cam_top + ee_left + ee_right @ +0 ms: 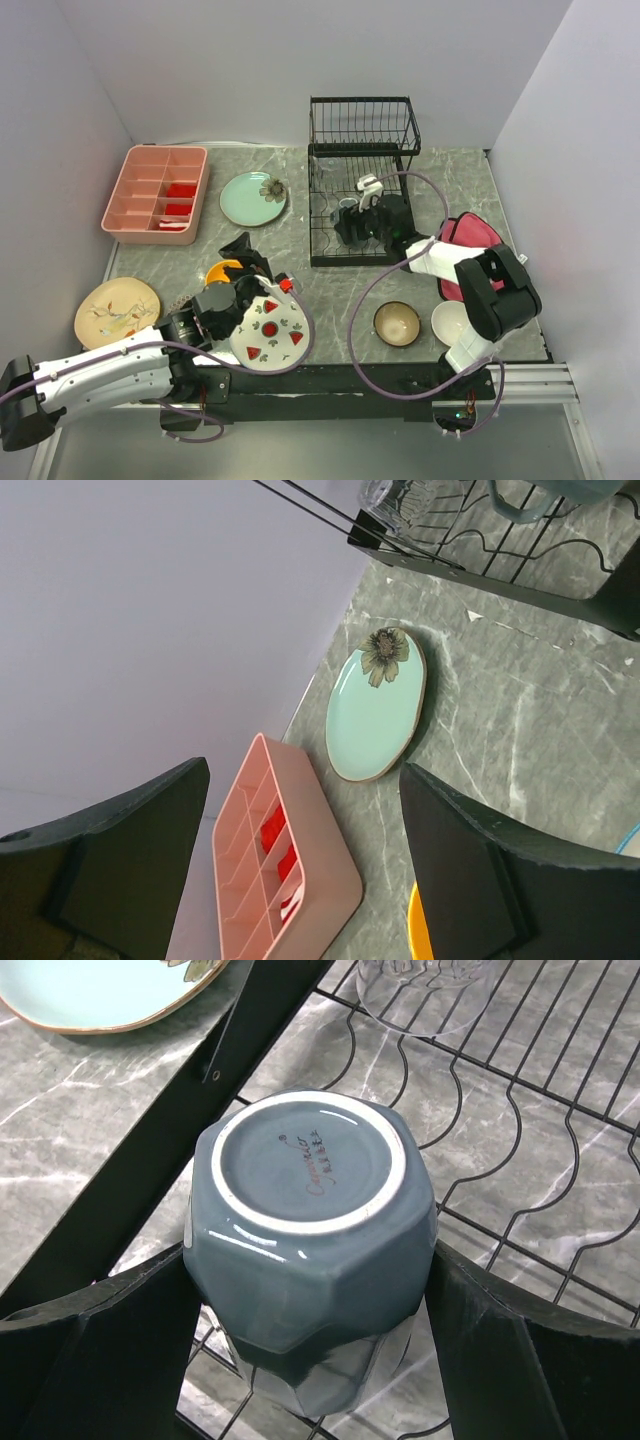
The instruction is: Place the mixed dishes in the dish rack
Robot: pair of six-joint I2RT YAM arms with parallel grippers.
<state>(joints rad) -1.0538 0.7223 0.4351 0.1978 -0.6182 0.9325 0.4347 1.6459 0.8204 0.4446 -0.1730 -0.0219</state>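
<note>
Mug [310, 1160] placement seems to be finishing: it is sitting upside down on the dish rack [520, 1160] lower wires, with the right gripper [312, 1260] flanking both sides, and I cannot tell whether it is squeezing or slack. Letting go fully and then rising straight up is advisable, lest a finger tip it. The left gripper [300, 780] is hanging open and empty.

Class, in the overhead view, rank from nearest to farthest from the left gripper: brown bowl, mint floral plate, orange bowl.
From the left gripper:
1. orange bowl, just beneath it.
2. mint floral plate, farther back.
3. brown bowl, far right.
</note>
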